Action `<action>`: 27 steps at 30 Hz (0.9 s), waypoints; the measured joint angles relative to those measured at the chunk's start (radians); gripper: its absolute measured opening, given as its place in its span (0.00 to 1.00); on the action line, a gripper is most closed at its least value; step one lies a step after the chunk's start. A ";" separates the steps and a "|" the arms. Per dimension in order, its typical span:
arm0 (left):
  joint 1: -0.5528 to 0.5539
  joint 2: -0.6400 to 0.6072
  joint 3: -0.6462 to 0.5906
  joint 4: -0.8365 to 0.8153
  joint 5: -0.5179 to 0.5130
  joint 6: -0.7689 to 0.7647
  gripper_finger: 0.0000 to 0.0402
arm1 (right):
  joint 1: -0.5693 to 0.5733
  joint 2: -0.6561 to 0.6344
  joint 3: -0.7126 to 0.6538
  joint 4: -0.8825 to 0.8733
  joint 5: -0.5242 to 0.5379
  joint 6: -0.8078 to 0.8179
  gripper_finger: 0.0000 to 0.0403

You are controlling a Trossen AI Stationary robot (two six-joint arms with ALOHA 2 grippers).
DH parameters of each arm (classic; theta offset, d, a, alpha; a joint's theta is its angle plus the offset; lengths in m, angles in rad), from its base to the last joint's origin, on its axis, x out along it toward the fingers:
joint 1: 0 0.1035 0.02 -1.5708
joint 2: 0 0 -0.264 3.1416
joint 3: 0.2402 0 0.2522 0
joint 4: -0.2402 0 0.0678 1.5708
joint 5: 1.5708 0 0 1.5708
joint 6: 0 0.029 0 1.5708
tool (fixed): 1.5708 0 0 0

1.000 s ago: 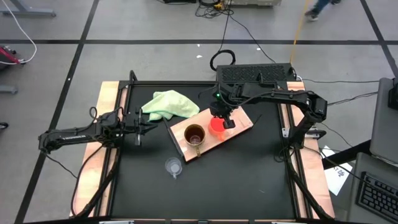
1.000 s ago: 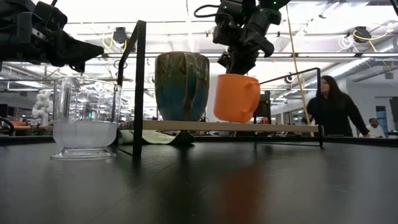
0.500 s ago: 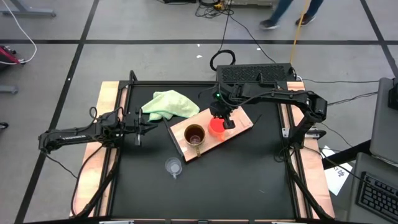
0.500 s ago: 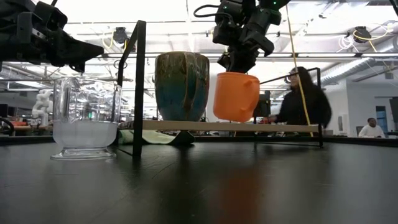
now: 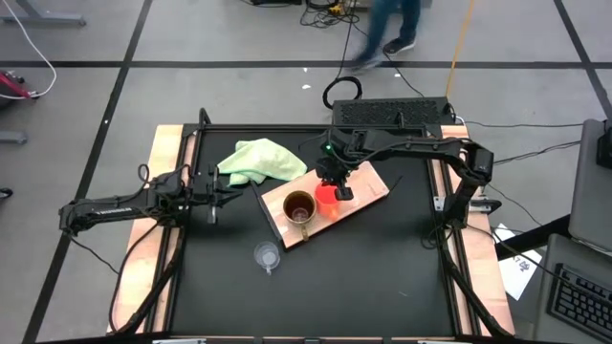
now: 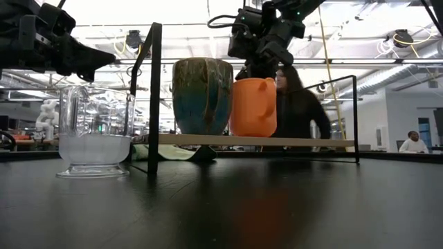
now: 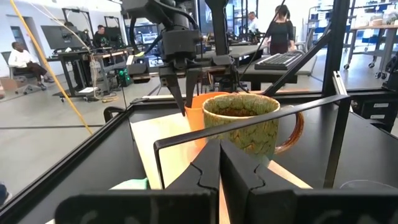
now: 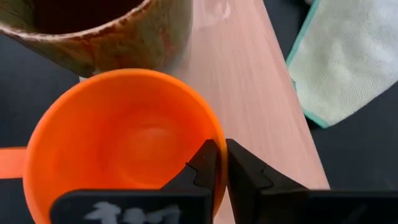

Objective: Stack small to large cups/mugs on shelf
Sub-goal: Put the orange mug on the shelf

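Note:
The orange cup stands upright on the light-wood shelf, close beside the tan-brown mug. My right gripper is above it, shut on its rim. In the low view the orange cup rests its base on the shelf next to the mug. The clear glass cup stands on the black table in front of the shelf. My left gripper waits shut at the table's left, touching nothing. My right gripper pinches the orange cup's rim, one finger inside the cup and one outside. The fingers slant down from above. The cup is upright, its base on the shelf.
A pale green cloth lies behind the shelf at the far left. A black metal frame borders the table. A person walks in the room beyond. Free black table lies in front of the shelf.
My right gripper has gone down and toward the table's left, nearer the mug, carrying the orange cup. The cup, tilted and clear of the shelf before, is now upright with its base on the shelf beside the mug.

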 joint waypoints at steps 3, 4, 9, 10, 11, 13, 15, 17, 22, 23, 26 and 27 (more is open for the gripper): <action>0.000 0.000 0.000 -0.007 0.000 0.000 0.03 | 0.000 0.003 0.014 -0.009 -0.016 0.000 0.03; 0.000 0.000 0.000 -0.007 0.000 0.000 0.03 | 0.000 0.004 0.021 -0.014 -0.016 0.000 0.03; 0.000 0.000 0.000 -0.007 0.000 -0.001 0.03 | 0.008 0.006 0.052 -0.034 0.004 -0.003 0.03; 0.000 0.000 0.000 -0.008 0.000 -0.001 0.03 | 0.009 0.006 0.054 -0.037 0.007 -0.004 0.03; 0.000 0.000 0.000 -0.008 0.000 -0.002 0.03 | 0.009 0.006 0.056 -0.036 0.008 -0.003 0.03; 0.000 0.000 0.000 -0.008 0.000 -0.003 0.03 | 0.009 0.006 0.056 -0.036 0.008 -0.002 0.03; 0.000 0.000 0.000 -0.008 0.000 -0.003 0.03 | 0.009 0.006 0.056 -0.038 0.008 -0.002 0.03; 0.000 0.000 0.000 -0.008 0.000 -0.003 0.03 | 0.009 0.006 0.056 -0.038 0.008 -0.002 0.03; 0.000 0.000 0.000 -0.008 0.000 -0.003 0.03 | 0.018 0.006 0.056 -0.037 0.009 -0.003 0.07; 0.000 0.000 0.000 -0.008 0.000 -0.003 0.03 | 0.022 0.006 0.056 -0.038 0.010 -0.003 0.08; 0.000 0.000 0.000 -0.008 0.000 -0.003 0.03 | 0.028 0.006 0.056 -0.038 0.010 -0.003 0.16; 0.000 0.000 0.000 -0.008 0.000 -0.003 0.03 | 0.029 0.006 0.056 -0.037 0.010 -0.002 0.18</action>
